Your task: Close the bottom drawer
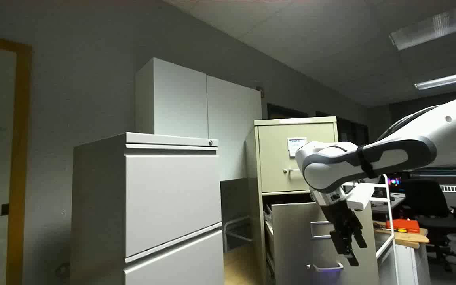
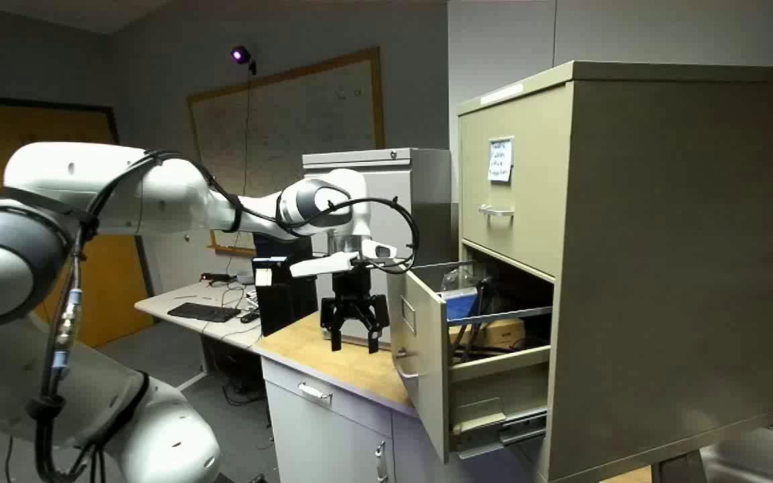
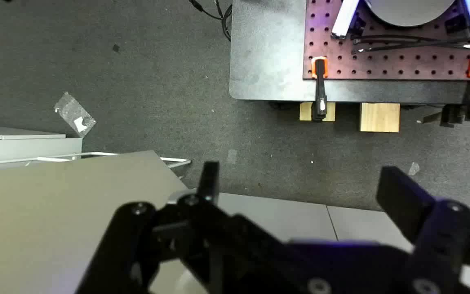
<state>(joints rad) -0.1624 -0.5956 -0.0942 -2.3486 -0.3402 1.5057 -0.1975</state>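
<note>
Dim office with grey walls [image 1: 85, 87], a whiteboard [image 2: 286, 127], bright ceiling lights [image 1: 449, 79] and, in the wrist view, a grey carpeted floor [image 3: 157, 81]. In both exterior views a beige filing cabinet [image 2: 682, 268] stands near a light-grey cabinet [image 1: 172, 198], with a pale wooden worktop [image 2: 299, 342] showing between them. The wrist view also takes in the corner of a dark table [image 3: 267, 73] bearing a perforated plate [image 3: 382, 65].

A white robot arm [image 2: 178, 194] extends from the left in an exterior view, sloping gently down to a wrist bent so its end points at the floor. The bottom drawer [image 2: 427, 376], the lower of the beige cabinet's two, is pulled well out, its flat front on the arm's side; inside sit a blue item [image 2: 460, 305] and a brown box [image 2: 502, 333]. The black gripper [image 2: 355, 349] hangs just in front of that drawer, near its metal handle [image 1: 327, 269]; whether it touches the front, I cannot tell. Its two fingers [image 2: 336, 339] are spread wide, with a clear gap between them.
</note>
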